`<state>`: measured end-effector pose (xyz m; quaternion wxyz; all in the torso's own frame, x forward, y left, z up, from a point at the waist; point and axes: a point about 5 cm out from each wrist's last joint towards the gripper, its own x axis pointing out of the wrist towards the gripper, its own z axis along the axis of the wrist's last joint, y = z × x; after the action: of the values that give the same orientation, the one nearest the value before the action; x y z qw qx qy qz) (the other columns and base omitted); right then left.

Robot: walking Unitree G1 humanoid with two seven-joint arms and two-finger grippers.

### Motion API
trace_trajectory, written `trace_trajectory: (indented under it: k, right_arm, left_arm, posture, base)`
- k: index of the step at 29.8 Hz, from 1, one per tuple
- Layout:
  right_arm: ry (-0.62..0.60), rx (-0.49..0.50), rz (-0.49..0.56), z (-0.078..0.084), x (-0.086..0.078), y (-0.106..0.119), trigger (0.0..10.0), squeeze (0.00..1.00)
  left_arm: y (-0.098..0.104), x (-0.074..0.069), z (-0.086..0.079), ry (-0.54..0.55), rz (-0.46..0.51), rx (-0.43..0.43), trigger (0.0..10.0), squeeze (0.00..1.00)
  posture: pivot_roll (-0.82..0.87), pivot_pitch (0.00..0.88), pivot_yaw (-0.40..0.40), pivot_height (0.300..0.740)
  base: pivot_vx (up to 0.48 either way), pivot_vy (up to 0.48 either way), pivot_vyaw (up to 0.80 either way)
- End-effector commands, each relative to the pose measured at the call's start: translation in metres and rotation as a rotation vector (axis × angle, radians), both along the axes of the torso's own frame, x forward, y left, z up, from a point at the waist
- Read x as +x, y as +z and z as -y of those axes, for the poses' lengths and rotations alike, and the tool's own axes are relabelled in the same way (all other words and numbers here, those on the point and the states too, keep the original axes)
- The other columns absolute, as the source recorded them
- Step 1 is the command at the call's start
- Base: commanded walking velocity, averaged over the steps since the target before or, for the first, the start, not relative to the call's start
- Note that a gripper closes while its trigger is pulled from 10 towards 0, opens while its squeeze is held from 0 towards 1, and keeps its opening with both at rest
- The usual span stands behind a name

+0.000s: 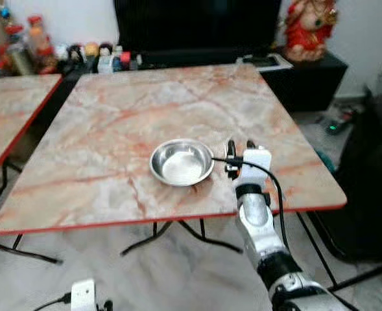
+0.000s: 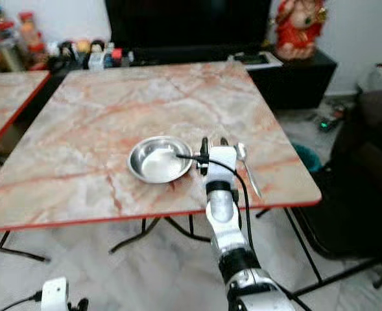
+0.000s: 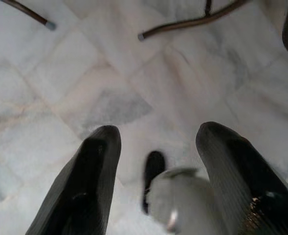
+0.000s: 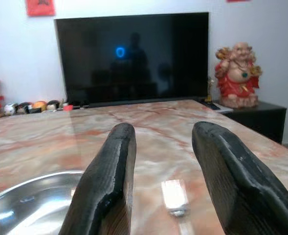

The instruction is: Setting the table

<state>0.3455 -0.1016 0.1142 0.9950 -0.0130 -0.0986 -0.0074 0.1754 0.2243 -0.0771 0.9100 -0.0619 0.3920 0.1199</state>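
Two surfaces (image 1: 113,116), marble w/ red edge, right one w/ steel bowl (image 1: 181,162) near front edge. Spoon (image 2: 248,167) lying flat just right of bowl. Right claw (image 2: 214,148) spread, empty, hovering betw. bowl & spoon. Left claw (image 3: 156,171) spread, idle, high over floor. Prob. placing done: best to lift straight up & back, w/o nudging spoon or bowl rim.

no legible text, red wall sign (image 4: 40,7) too blurred to read, jars (image 1: 22,45) with unreadable labels
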Motion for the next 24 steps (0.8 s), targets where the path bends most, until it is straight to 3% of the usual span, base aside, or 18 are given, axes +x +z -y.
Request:
trace_trajectory:
  k: [1, 16, 24]
  right_arm:
    - [0.035, 0.01, 0.015, -0.013, 0.001, 0.006, 10.0, 0.0]
    - [0.054, -0.002, 0.012, -0.012, 0.001, 0.007, 10.0, 0.0]
    - [0.084, -0.061, 0.0, -0.004, -0.007, -0.003, 10.0, 0.0]
  left_arm:
    - [-0.004, -0.012, -0.008, 0.027, -0.037, 0.012, 10.0, 0.0]
    - [-0.007, -0.017, -0.004, 0.038, -0.046, 0.002, 10.0, 0.0]
    - [-0.007, -0.017, -0.003, 0.038, -0.044, 0.002, 10.0, 0.0]
  posture:
    - [0.05, 0.0, 0.038, 0.74]
    - [0.05, 0.0, 0.021, 0.74]
    - [0.04, 0.0, 0.004, 0.74]
  base:
    - [0.0, 0.48, 0.0]
    - [0.0, 0.48, 0.0]
    - [0.0, 0.48, 0.0]
